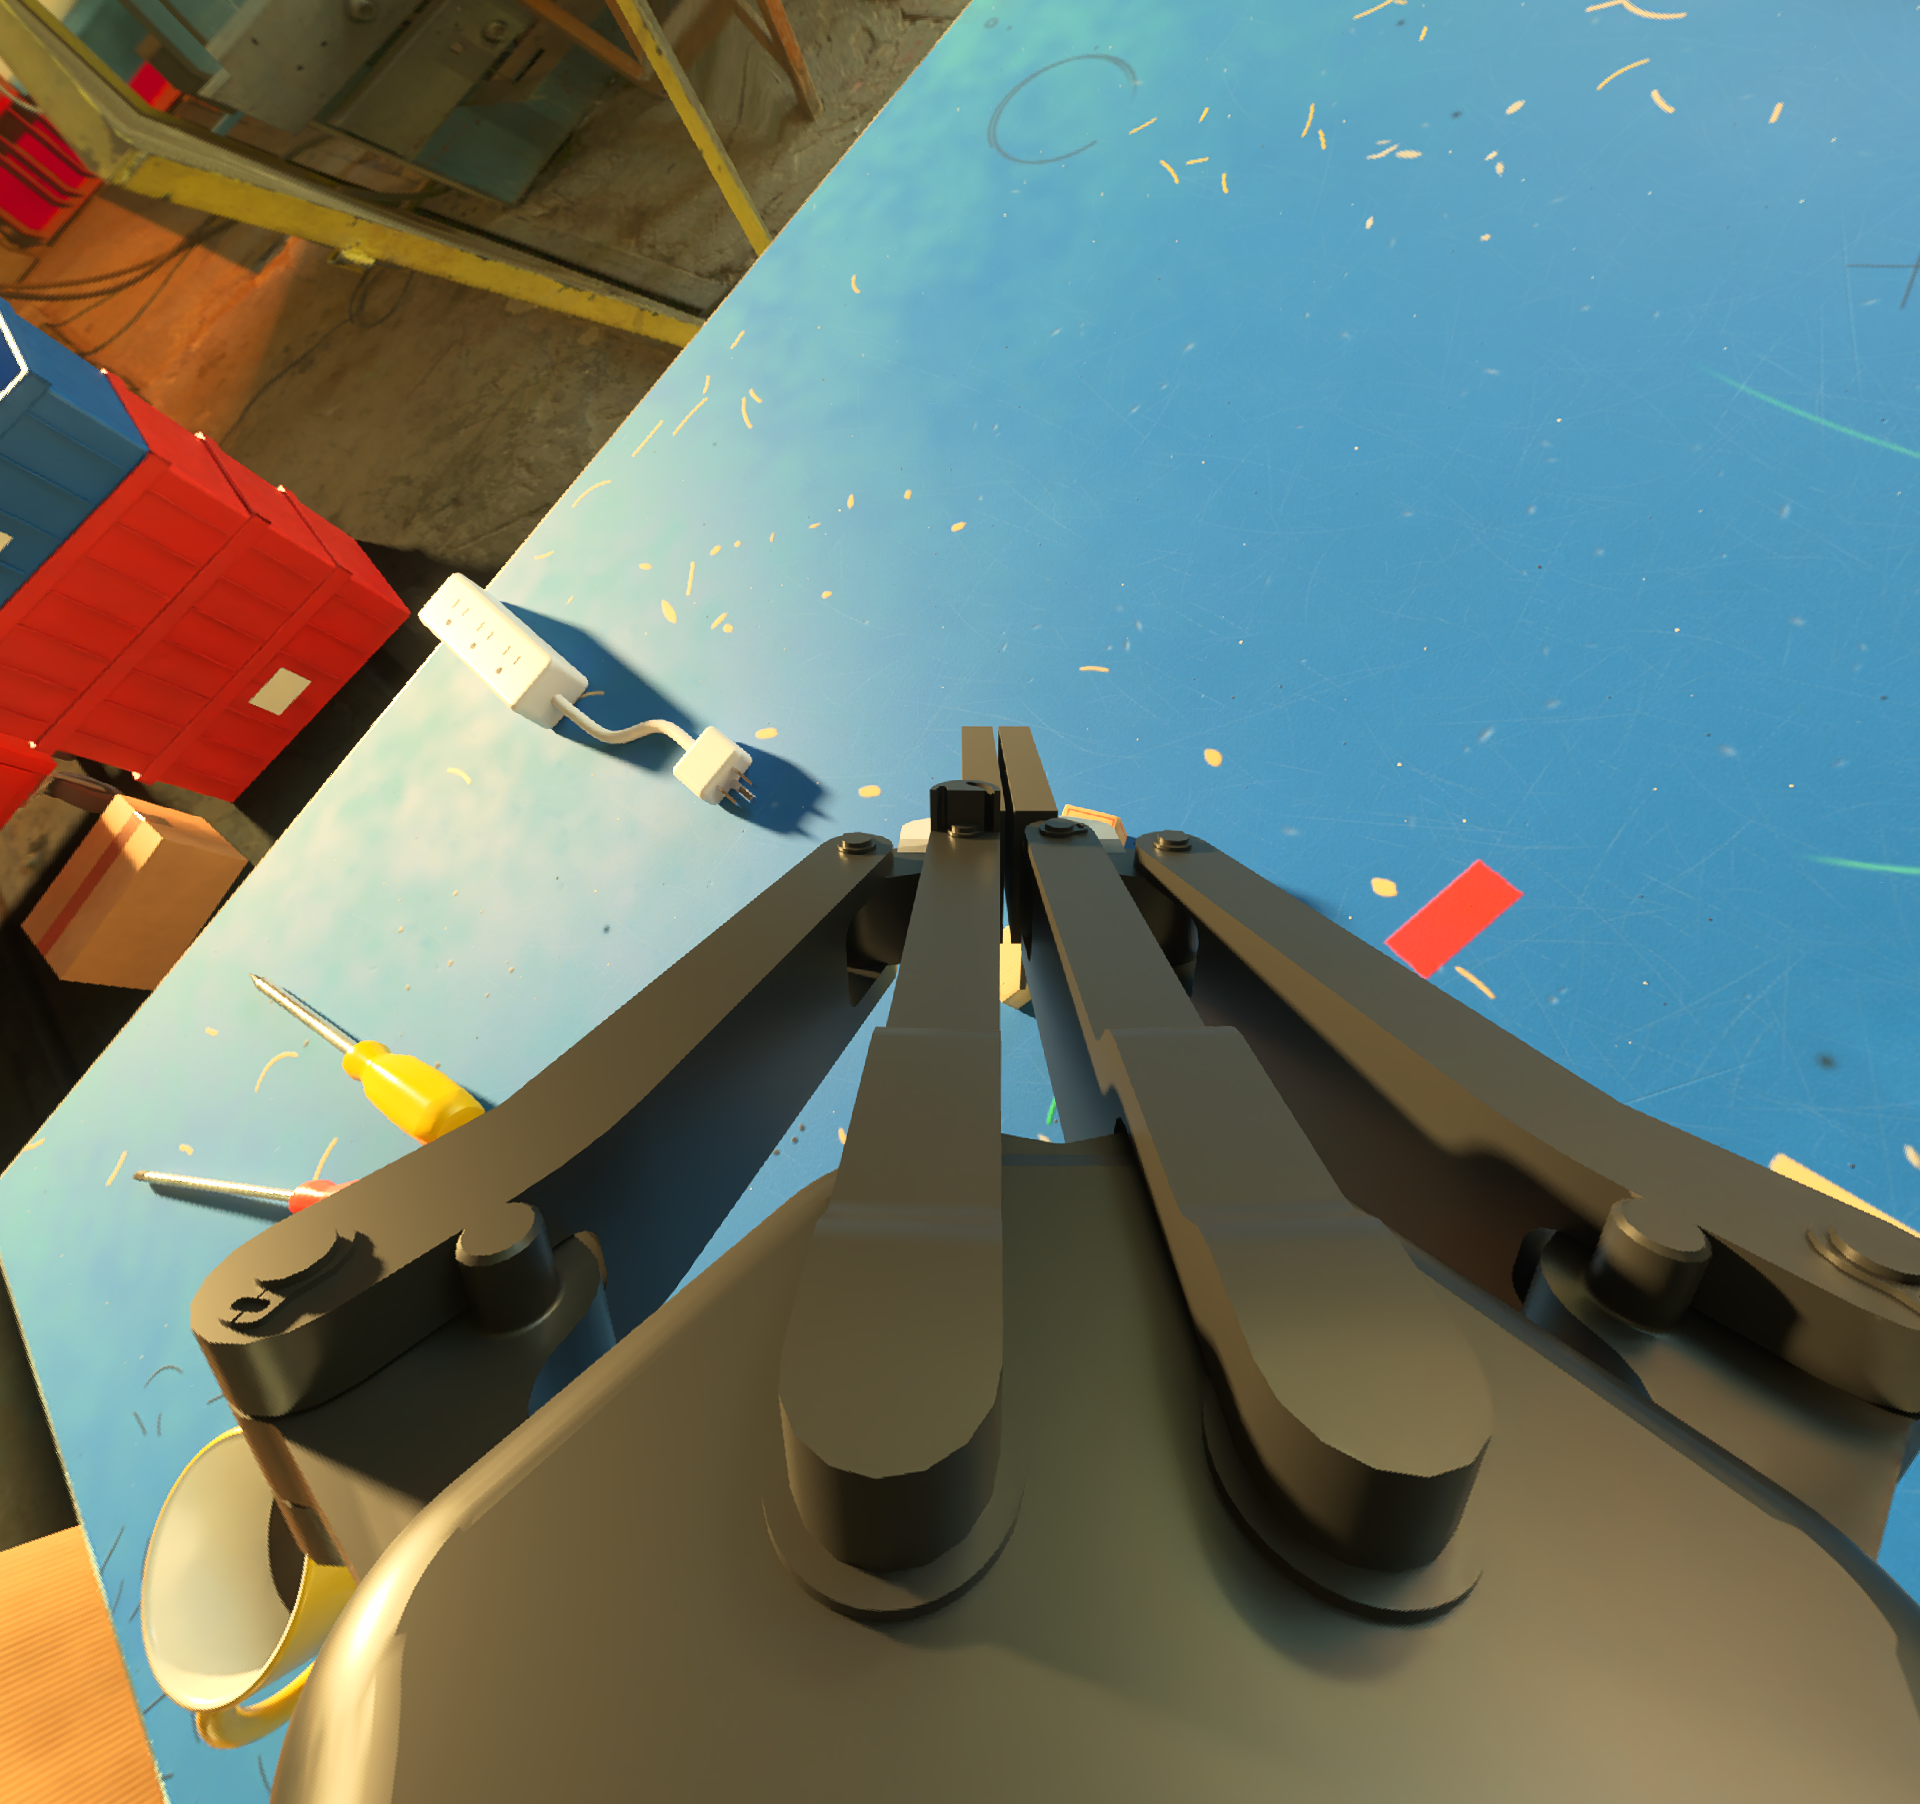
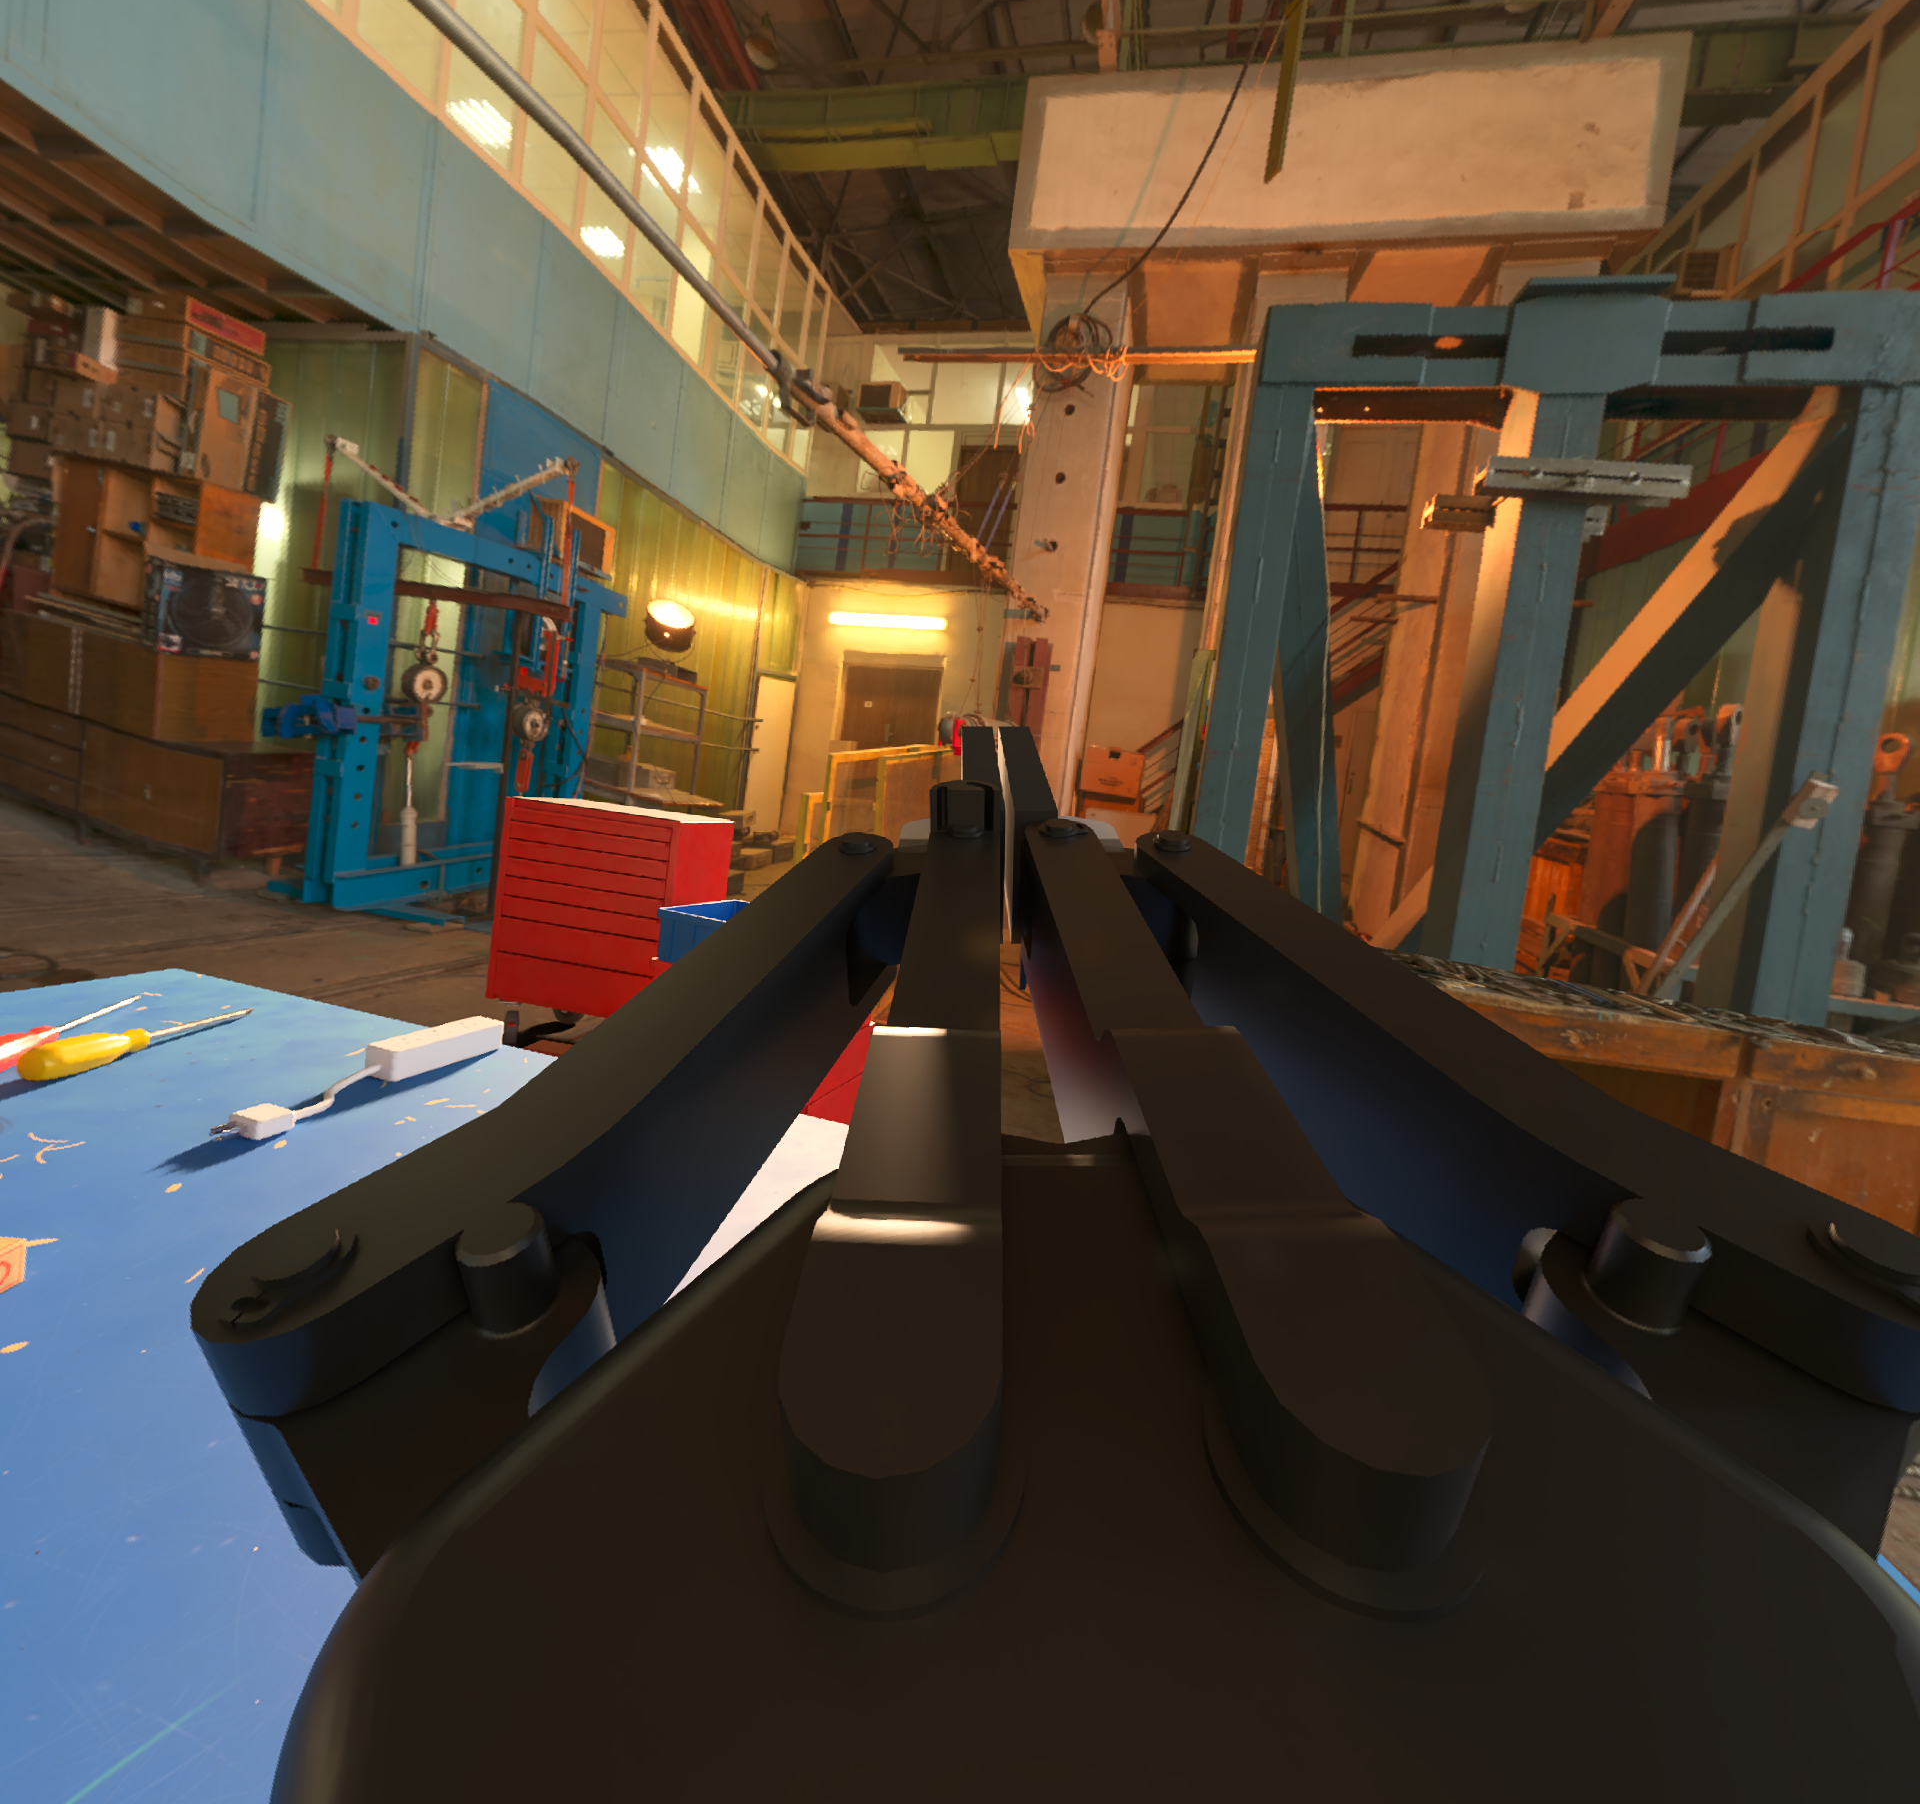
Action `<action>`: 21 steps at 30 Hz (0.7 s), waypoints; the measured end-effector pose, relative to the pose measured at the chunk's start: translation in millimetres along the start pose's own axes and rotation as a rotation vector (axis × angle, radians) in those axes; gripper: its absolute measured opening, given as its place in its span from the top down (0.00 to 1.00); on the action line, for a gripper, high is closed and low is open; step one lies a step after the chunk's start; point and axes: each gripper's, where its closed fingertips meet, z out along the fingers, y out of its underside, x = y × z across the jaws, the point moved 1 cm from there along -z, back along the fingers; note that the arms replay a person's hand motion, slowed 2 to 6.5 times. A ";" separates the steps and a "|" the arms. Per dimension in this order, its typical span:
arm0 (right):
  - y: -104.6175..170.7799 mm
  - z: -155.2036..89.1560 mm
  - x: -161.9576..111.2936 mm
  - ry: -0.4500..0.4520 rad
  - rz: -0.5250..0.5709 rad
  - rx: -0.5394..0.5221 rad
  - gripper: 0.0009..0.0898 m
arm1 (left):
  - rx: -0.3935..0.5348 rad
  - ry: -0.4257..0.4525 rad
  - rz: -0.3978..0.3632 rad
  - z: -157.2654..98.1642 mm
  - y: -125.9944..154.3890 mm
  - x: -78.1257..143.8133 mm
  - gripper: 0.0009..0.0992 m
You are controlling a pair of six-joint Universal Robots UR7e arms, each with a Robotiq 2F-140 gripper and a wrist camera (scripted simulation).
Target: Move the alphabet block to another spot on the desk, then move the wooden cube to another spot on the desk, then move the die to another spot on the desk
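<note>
In the left wrist view my left gripper (image 1: 995,762) is shut and empty, hovering over the blue desk (image 1: 1351,507). Behind its fingers an orange-rimmed block corner (image 1: 1093,819) peeks out on the right. A pale corner (image 1: 914,835) peeks out on the left, and a tan bit (image 1: 1013,975) shows between the links. I cannot tell which cube each is. In the right wrist view my right gripper (image 2: 997,762) is shut and empty, pointing past the desk (image 2: 156,1442) into the hall. An orange block (image 2: 8,1264) sits cut off at the left edge.
A white power strip (image 1: 504,653) with its plug (image 1: 712,767) lies near the desk's left edge, also seen from the right wrist (image 2: 436,1046). A yellow screwdriver (image 1: 405,1089), a red screwdriver (image 1: 260,1191) and a yellow cup (image 1: 223,1588) lie nearer. Red cabinets (image 1: 177,632) stand beside the desk.
</note>
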 end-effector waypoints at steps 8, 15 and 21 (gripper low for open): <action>0.4 0.0 -4.1 -0.042 0.021 0.008 0.99 | -0.039 0.006 0.006 9.6 6.5 -0.8 0.99; 3.1 1.1 -6.7 -0.077 0.041 0.003 0.99 | -0.069 0.008 -0.007 17.7 10.6 -2.5 0.99; 5.7 2.4 -7.6 -0.094 0.055 -0.005 0.99 | -0.099 0.020 -0.033 24.3 14.3 -3.2 0.99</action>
